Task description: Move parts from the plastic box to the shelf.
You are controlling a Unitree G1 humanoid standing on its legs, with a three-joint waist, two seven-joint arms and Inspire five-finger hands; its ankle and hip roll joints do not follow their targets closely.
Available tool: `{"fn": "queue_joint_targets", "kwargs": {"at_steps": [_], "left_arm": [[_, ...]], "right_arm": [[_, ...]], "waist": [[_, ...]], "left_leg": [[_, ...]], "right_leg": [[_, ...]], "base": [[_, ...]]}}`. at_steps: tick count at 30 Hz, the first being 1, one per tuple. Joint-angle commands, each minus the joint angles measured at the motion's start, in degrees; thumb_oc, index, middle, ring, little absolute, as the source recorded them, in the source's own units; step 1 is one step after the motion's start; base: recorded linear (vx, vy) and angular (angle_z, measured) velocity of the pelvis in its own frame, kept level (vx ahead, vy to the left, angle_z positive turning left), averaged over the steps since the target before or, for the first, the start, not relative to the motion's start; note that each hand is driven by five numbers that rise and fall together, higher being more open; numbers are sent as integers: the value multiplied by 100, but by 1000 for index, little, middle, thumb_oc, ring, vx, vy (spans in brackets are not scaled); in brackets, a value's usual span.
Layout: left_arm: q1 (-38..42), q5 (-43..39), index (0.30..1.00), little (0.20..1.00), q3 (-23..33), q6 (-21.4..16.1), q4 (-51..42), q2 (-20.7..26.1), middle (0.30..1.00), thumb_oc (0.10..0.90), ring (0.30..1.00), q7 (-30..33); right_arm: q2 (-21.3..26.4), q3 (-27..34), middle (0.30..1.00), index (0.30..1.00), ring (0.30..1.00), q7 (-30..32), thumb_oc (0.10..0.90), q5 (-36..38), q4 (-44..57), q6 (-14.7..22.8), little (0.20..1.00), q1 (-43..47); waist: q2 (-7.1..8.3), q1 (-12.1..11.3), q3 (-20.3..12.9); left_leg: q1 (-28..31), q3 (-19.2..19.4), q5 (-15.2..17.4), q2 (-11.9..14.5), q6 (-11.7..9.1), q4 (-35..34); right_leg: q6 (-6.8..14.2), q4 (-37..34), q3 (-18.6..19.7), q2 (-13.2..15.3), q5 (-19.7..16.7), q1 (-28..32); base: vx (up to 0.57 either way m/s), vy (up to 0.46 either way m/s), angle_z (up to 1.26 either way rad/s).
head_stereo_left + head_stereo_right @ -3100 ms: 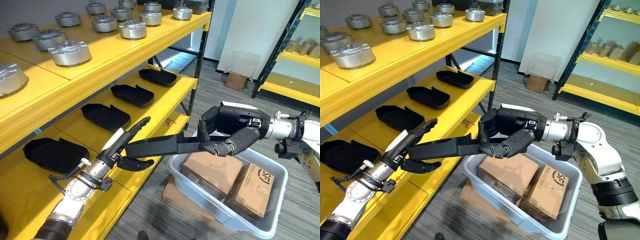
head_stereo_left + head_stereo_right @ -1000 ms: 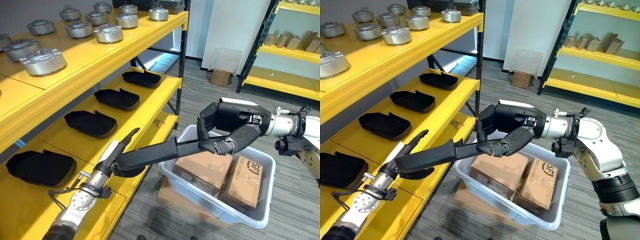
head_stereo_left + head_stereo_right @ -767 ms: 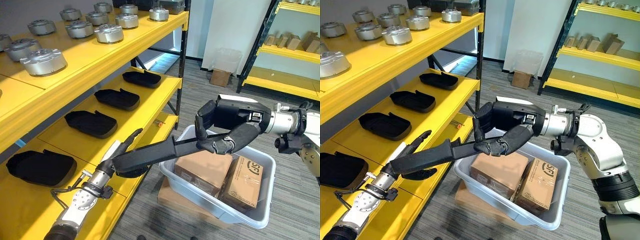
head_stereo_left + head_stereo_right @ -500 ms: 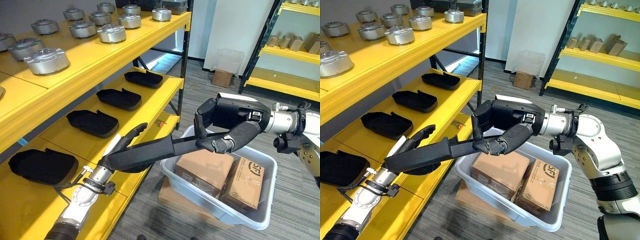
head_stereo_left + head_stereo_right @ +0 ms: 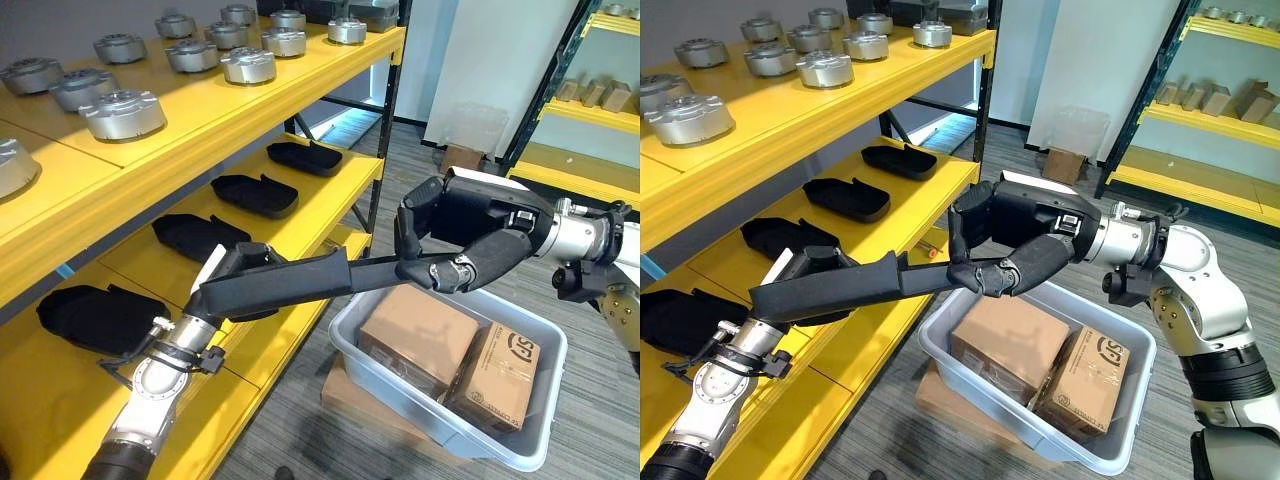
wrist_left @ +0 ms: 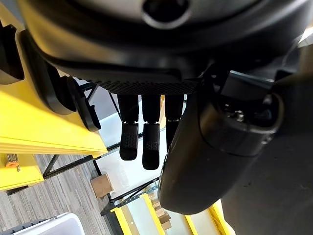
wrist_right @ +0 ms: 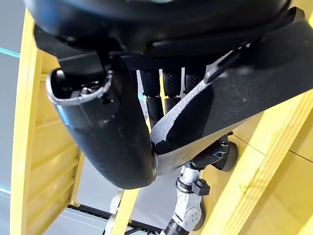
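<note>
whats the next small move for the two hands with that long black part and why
Probably open the left hand off the long black part while the right hand keeps hold. It spans both hands in the air: the right hand curls round the end above the plastic box, the left hand props the other end at the shelf edge. Black parts already lie there in a row.

Yellow shelf [image 5: 300, 95], tiered, seen on left-hand side. Top tier: silver round parts [image 5: 123, 113] set in rows. Middle tier [image 5: 335, 190]: black moulded parts [image 5: 254, 194] laid in a row, nearest one just behind left hand [image 5: 235, 270]. Small orange item [image 5: 927, 249] lies on lower tier near its edge. Grey floor [image 5: 300, 440]: cardboard sheet [image 5: 365, 405] lies flat under plastic box [image 5: 390, 375], below right hand [image 5: 455, 235].
</note>
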State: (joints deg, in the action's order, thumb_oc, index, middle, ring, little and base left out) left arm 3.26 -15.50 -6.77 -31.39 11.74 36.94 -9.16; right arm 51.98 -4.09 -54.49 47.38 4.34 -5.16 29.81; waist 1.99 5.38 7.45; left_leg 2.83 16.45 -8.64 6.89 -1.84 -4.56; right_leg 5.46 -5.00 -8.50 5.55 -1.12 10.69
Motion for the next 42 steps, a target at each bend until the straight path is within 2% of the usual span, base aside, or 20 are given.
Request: {"fn": "queue_joint_targets", "kwargs": {"at_steps": [1, 6, 7, 8, 9, 13, 31, 42], "left_arm": [[730, -249, 300, 300, 227, -611, -926, 164, 300, 400, 300, 100], [741, -215, 300, 300, 269, -571, -954, 184, 300, 400, 300, 99], [745, -190, 484, 484, 294, -534, -947, 196, 484, 531, 484, 141], [745, -186, 715, 715, 299, -516, -943, 198, 715, 696, 715, 147], [746, -202, 1000, 1000, 304, -481, -934, 199, 1000, 900, 1000, 93], [743, 14, 1000, 1000, 312, -361, -856, 242, 1000, 900, 1000, 281], [638, 576, 1000, 1000, 834, -414, -521, 402, 1000, 900, 1000, 1161], [370, 740, 1000, 1000, 1425, -431, -435, 757, 1000, 900, 1000, 1416]], "right_arm": [[-263, 311, 300, 300, 300, 274, 400, 397, 61, 541, 300, 410], [-247, 304, 300, 300, 300, 322, 400, 410, 74, 570, 300, 420], [-262, 319, 300, 300, 300, 312, 400, 388, 47, 557, 300, 430], [-260, 324, 300, 300, 300, 311, 400, 382, 47, 549, 300, 432], [-253, 338, 300, 300, 300, 306, 400, 379, 48, 536, 300, 432], [-244, 344, 300, 300, 300, 278, 400, 393, -21, 578, 300, 406], [-170, 426, 300, 300, 300, 316, 400, 385, -82, 628, 300, 276], [-30, 547, 300, 300, 300, 347, 400, 397, -199, 654, 300, 108]], "waist": [[190, -137, -497], [192, -136, -493], [190, -144, -496], [190, -144, -497], [189, -142, -497], [173, -135, -503], [167, -142, -504], [143, -204, -479]], "left_leg": [[576, -187, 995, 290, -263, 44], [588, -177, 991, 285, -258, 25], [588, -176, 995, 286, -258, 30], [589, -177, 997, 285, -257, 31], [591, -177, 998, 285, -257, 30], [600, -168, 994, 289, -265, 24], [595, -184, 972, 298, -278, 26], [572, -211, 957, 295, -285, 37]], "right_leg": [[-152, 119, -168, -156, 106, -372], [-150, 101, -160, -162, 97, -367], [-150, 101, -164, -159, 100, -361], [-149, 101, -166, -158, 101, -359], [-147, 101, -167, -157, 101, -356], [-145, 94, -158, -157, 103, -350], [-157, 118, -143, -147, 131, -353], [-157, 107, -156, -131, 144, -343]], "base": [[0, 0, 0], [0, 0, 0], [0, 0, 0], [0, 0, 0], [0, 0, 0], [0, 0, 0], [0, 0, 0], [2, 4, 1]]}}
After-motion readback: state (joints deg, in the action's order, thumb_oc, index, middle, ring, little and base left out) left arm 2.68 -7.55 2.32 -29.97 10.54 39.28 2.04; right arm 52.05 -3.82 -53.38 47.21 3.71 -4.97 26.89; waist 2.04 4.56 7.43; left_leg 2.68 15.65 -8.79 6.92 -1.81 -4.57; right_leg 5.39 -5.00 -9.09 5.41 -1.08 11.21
